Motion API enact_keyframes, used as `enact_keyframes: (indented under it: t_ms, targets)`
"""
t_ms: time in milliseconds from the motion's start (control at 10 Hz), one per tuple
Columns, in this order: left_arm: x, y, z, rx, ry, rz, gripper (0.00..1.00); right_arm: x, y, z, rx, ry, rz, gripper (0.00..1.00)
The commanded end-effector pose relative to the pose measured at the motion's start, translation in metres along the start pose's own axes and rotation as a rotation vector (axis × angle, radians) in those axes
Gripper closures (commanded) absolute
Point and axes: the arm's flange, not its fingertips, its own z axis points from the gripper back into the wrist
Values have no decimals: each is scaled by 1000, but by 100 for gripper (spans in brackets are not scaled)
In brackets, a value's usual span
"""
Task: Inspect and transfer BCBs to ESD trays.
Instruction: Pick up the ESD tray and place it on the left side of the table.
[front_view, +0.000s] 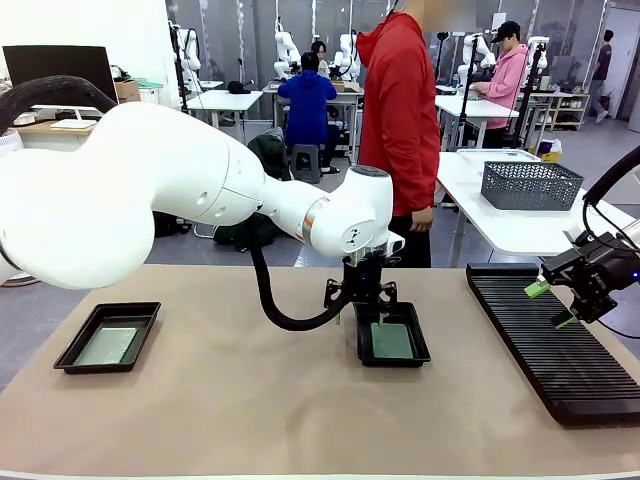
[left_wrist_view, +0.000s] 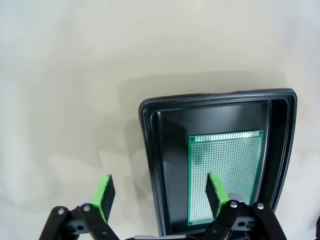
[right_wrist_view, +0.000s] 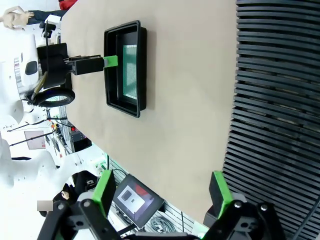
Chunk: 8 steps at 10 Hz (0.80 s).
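Observation:
Two black ESD trays lie on the tan table. The middle tray (front_view: 392, 352) holds a pale green BCB (front_view: 392, 340), and the left tray (front_view: 70, 352) holds another BCB (front_view: 106, 346). My left gripper (front_view: 359, 312) hangs open just above the middle tray's left rim. In the left wrist view the left gripper (left_wrist_view: 160, 194) straddles the tray wall (left_wrist_view: 150, 150): one fingertip (left_wrist_view: 216, 192) is over the BCB (left_wrist_view: 227, 165), the other over bare table. Nothing is held. My right gripper (front_view: 551, 304) (right_wrist_view: 162, 192) is open and empty over the rack's left part.
A long black ribbed rack (front_view: 565, 345) (right_wrist_view: 275, 100) fills the table's right side. A grey mesh basket (front_view: 530, 185) sits on a white table behind it. A person in a red jacket (front_view: 400, 100) stands at the far edge, close behind the middle tray (right_wrist_view: 125, 70).

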Motion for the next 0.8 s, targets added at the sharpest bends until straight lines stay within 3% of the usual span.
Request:
enact_keyframes:
  t_ms: [0,700]
  targets:
    - [4,3,-2,-29,5,-19,6,-3,2,0,0,-5,-1,0]
    - [6,11,-4,-46,-3,-16,49,-3,2,0,0,-5,-1,0]
